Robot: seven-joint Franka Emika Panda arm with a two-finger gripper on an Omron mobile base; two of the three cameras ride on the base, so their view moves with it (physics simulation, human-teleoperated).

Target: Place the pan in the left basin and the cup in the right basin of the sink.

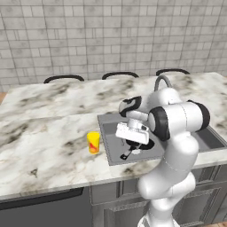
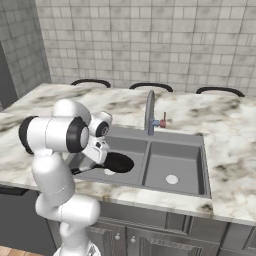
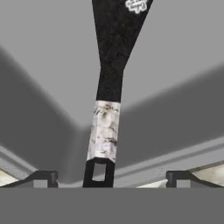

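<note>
The black pan [image 2: 119,162] lies in the left basin [image 2: 131,146] of the sink [image 1: 107,156], its long handle [image 3: 105,131] pointing toward the front edge. My gripper [image 3: 111,179] hangs just over that handle's black tip, open, with both fingertips [image 3: 41,178] standing well clear on either side and holding nothing. In the left base view the pan [image 1: 145,144] shows partly under my hand. The yellow cup [image 1: 93,142] with a red-orange mark stands upright on the counter, just left of the sink. The right basin [image 2: 175,160] holds nothing but its pale drain.
A tall curved faucet [image 2: 149,112] with a red lever stands behind the sink's divider. The marble counter [image 1: 44,146] stretches wide to the left of the cup. Dark chair backs [image 1: 64,78] line the counter's far edge, in front of a tiled wall.
</note>
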